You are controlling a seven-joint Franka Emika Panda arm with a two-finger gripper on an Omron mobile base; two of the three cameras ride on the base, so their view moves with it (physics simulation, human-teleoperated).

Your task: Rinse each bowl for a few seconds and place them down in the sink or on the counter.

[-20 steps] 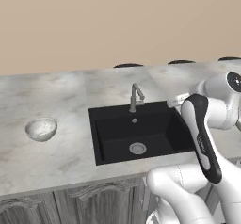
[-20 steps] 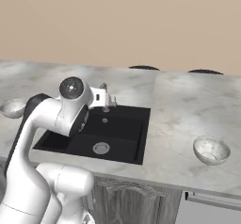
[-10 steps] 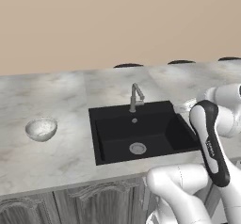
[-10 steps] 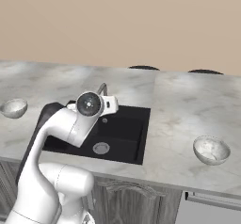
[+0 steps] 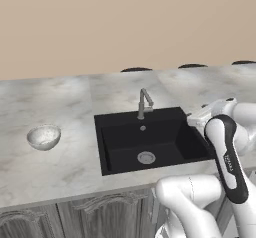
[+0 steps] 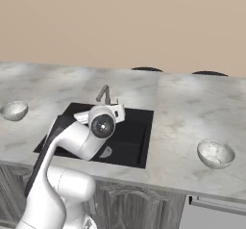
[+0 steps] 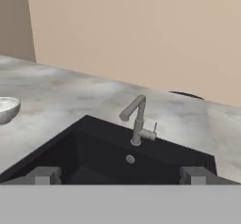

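Note:
One speckled white-grey bowl (image 5: 44, 136) stands on the counter (image 5: 65, 164) left of the black sink (image 5: 120, 142); it also appears as a bowl (image 6: 14, 110) at the far left of the right base view and as a bowl (image 7: 5, 109) at the hand view's left edge. A second bowl (image 6: 215, 153) sits on the counter right of the sink (image 6: 137, 144). My gripper (image 7: 120, 176) is open and empty, its fingertips (image 7: 44, 175) spread wide. It hangs over the sink's right part, gripper (image 5: 195, 118) level and facing the faucet (image 7: 138, 119).
The grey angular faucet (image 5: 144, 103) rises at the sink's back rim, with a round metal drain (image 5: 146, 157) in the basin floor. A beige wall runs behind the counter. Grey cabinet doors (image 6: 139, 206) lie below the front edge. My folded arm (image 6: 72, 141) crosses the sink's near left side.
The arm has folded and its forearm has swung right and down, and the hand has sunk a little over the sink. Both bowls stay where they were. The jaws remain open.

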